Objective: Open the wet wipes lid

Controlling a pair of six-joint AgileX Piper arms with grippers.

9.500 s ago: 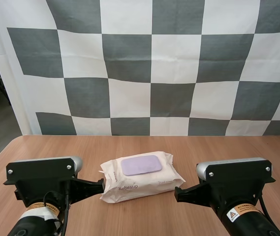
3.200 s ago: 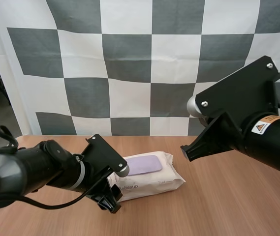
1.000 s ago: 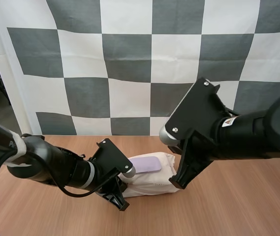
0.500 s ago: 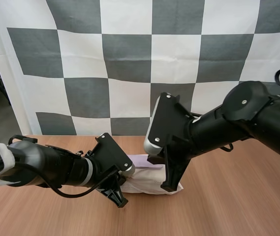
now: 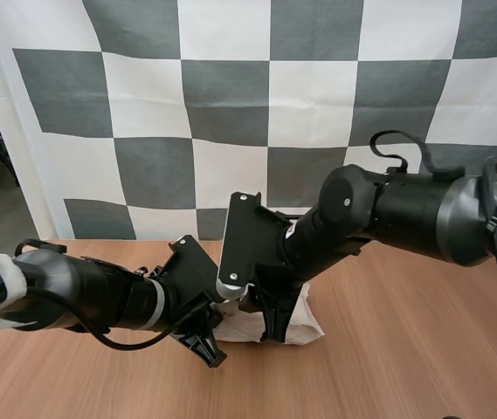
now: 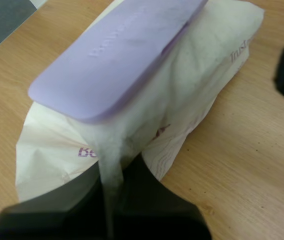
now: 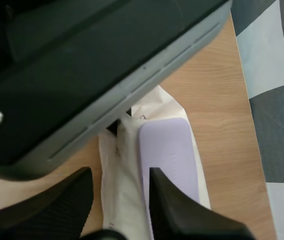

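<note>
A white wet wipes pack point(image 5: 300, 326) lies on the wooden table, its middle hidden under my right arm in the high view. My left gripper point(image 5: 211, 347) is at the pack's near left corner; in the left wrist view the gripper point(image 6: 113, 172) is shut on a fold of the pack's wrapper point(image 6: 201, 75), just under the lavender lid point(image 6: 117, 47), which lies flat. My right gripper point(image 5: 268, 321) hangs over the pack. In the right wrist view the gripper point(image 7: 119, 176) is open, one finger by the end of the lid point(image 7: 169, 147), with wrapper point(image 7: 117, 150) between the fingers.
The wooden table point(image 5: 405, 349) has bare room to the right and in front of the pack. My left arm's dark body point(image 7: 82, 60) sits close to the left of the right gripper, right beside the pack.
My right arm has swung to the left over the pack, and its fingers have gone from shut to apart. The left gripper has closed on the wrapper.
</note>
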